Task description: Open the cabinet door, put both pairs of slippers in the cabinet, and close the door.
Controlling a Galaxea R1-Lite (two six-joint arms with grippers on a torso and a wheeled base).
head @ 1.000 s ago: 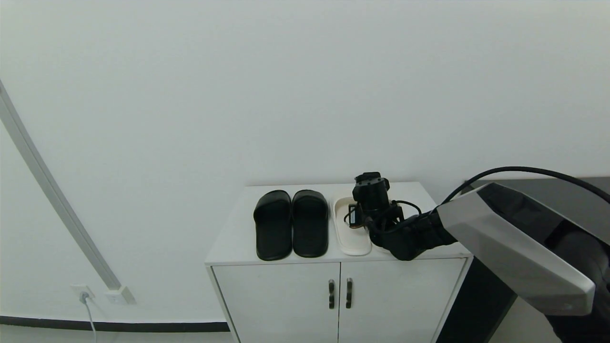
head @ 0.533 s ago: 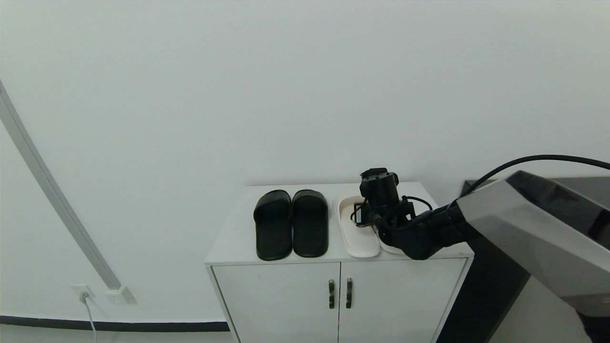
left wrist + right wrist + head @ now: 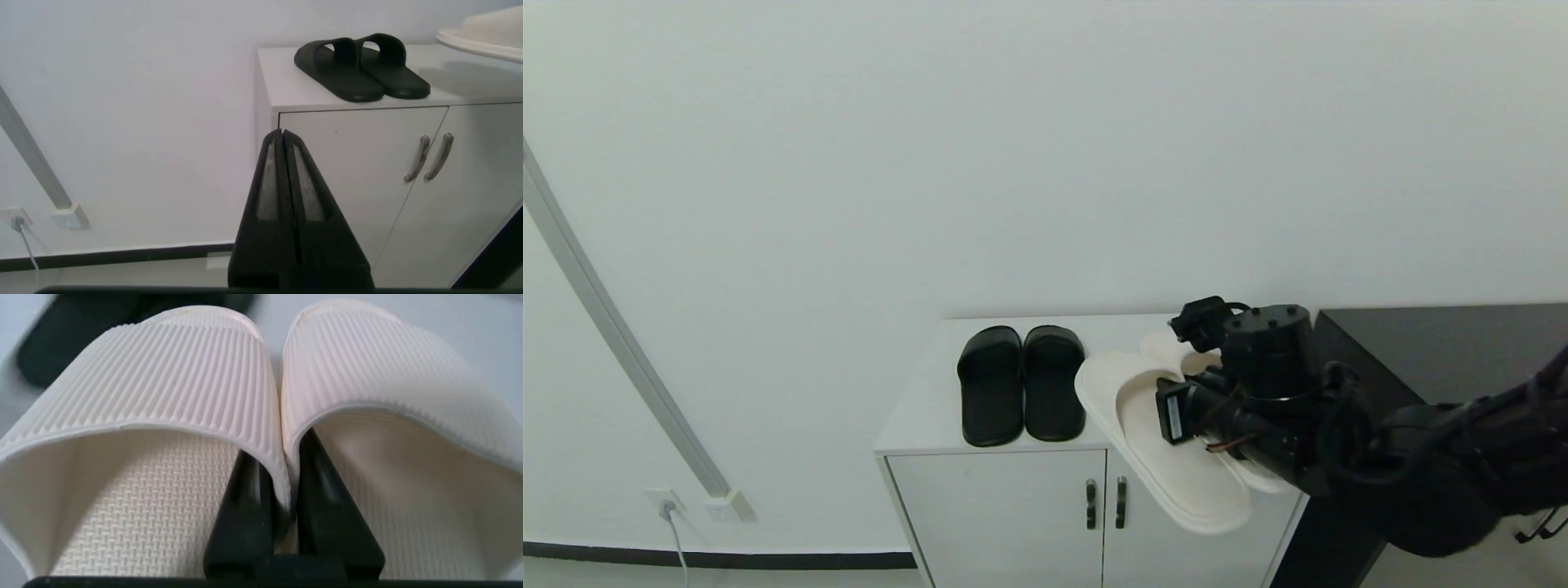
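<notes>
Right pincer (image 3: 282, 478) has raised white slippers (image 3: 1168, 465), slanted, toes toward black slippers (image 3: 1023, 384).

One slipper pair (image 3: 1023, 384) on the cabinet top (image 3: 931, 400), left of the other pair (image 3: 1176, 469) in the right claw (image 3: 283, 494).

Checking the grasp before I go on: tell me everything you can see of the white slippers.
The white slippers are a cream pair of slides, seemingly soft foam, with ribbed straps and textured footbeds. The right gripper pinches the straps' adjoining inner edges, one finger inside each slipper. The pair hangs side by side, tilted, apparently clear of the cabinet top, its low end out past the front edge. Nothing else touches it.
</notes>
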